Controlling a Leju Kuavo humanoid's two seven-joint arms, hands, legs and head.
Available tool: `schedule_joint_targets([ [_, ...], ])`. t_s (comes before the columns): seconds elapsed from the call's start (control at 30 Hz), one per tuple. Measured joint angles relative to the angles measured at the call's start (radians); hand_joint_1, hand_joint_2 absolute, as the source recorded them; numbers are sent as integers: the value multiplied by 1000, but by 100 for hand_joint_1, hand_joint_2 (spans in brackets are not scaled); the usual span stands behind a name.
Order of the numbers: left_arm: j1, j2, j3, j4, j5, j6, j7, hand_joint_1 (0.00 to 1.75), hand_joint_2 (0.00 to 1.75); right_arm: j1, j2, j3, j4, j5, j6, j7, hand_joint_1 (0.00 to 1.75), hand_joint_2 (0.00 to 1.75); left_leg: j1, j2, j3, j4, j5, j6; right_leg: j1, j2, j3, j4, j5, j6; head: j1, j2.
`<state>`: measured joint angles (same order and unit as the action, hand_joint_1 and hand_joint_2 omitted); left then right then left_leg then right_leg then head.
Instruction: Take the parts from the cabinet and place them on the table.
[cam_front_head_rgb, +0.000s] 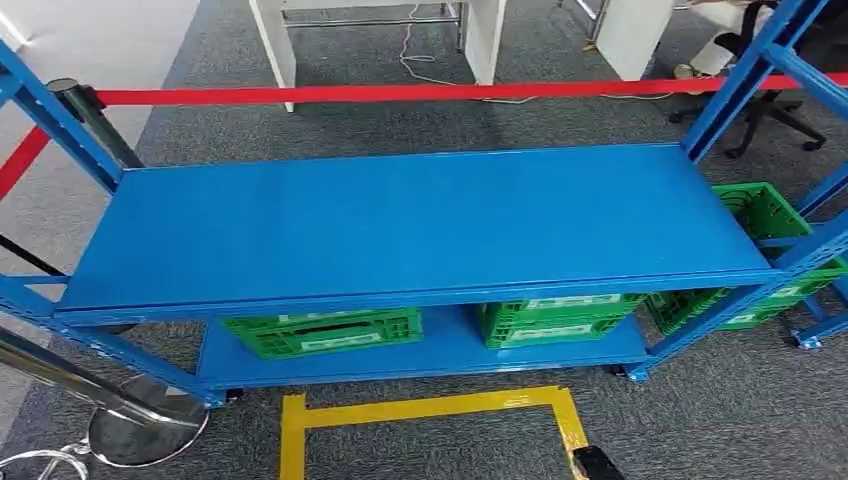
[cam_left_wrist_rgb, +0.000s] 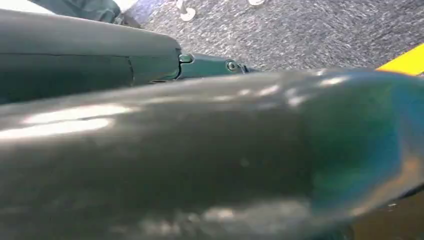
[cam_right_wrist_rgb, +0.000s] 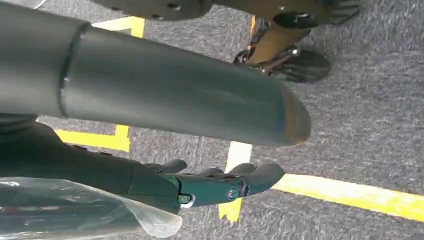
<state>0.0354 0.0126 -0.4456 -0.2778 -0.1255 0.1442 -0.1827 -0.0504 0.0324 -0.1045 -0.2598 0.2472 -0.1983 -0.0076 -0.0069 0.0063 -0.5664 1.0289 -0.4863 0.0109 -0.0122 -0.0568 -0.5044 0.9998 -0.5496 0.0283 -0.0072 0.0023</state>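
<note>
A blue rack (cam_front_head_rgb: 420, 225) stands in front of me with a bare top shelf. On its lower shelf sit two green crates (cam_front_head_rgb: 325, 332) (cam_front_head_rgb: 555, 318); what lies inside them is hidden. A third green crate (cam_front_head_rgb: 765, 215) sits on the adjoining rack at the right. My right hand (cam_right_wrist_rgb: 200, 187) hangs over the carpet with its dark fingers stretched out, and a clear plastic cover (cam_right_wrist_rgb: 75, 210) lies at the hand itself; it holds nothing. Its dark tip (cam_front_head_rgb: 597, 463) pokes in at the bottom of the head view. My left hand (cam_left_wrist_rgb: 150, 65) is a close blur, and its grip is unreadable.
A red barrier belt (cam_front_head_rgb: 400, 94) runs behind the rack between stanchions (cam_front_head_rgb: 85, 110). A chrome stanchion base (cam_front_head_rgb: 145, 430) stands at the lower left. Yellow floor tape (cam_front_head_rgb: 430, 408) marks a box in front of the rack. White desks and an office chair (cam_front_head_rgb: 765, 110) stand beyond.
</note>
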Motion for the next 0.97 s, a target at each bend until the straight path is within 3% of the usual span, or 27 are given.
schedule_joint_targets([
  [0.97, -13, -3, -30, 26, -10, 17, 3, 0, 0, 8, 13, 0, 3, -19, -33, 7, 0, 0, 0, 0, 1, 0, 0, 0, 0, 0, -1, 0, 0, 0, 0, 0],
])
